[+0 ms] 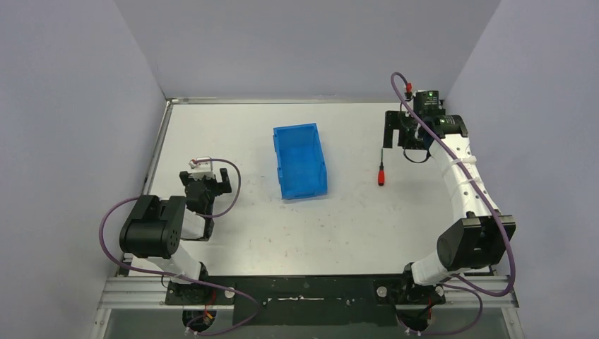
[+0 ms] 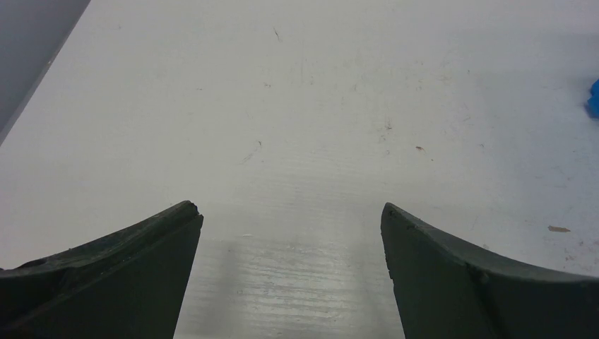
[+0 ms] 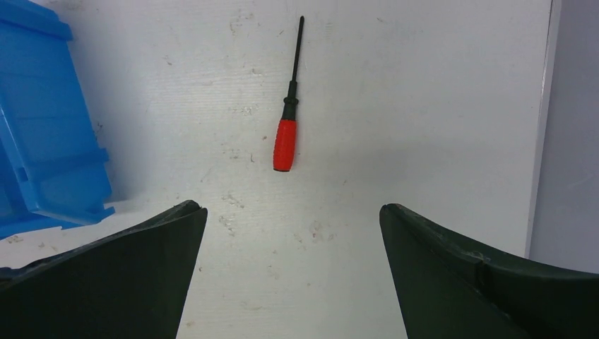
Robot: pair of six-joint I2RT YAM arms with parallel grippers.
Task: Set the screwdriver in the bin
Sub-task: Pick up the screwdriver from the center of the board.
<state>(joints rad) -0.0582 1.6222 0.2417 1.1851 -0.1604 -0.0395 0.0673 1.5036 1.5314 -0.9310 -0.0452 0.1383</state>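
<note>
The screwdriver (image 1: 382,171), with a red handle and a thin black shaft, lies flat on the white table to the right of the bin (image 1: 300,161). The bin is bright blue, upright, and looks empty. My right gripper (image 1: 404,138) hangs open and empty above the table near the screwdriver. In the right wrist view the screwdriver (image 3: 285,141) lies ahead of the open gripper (image 3: 292,208), handle nearer to it, with the bin (image 3: 49,141) at the left. My left gripper (image 1: 207,181) is open and empty left of the bin, over bare table (image 2: 291,212).
The right wall's foot (image 3: 540,127) runs well off to the right of the screwdriver. A corner of the bin (image 2: 595,99) shows at the right edge of the left wrist view. Purple cables (image 1: 233,185) loop round both arms.
</note>
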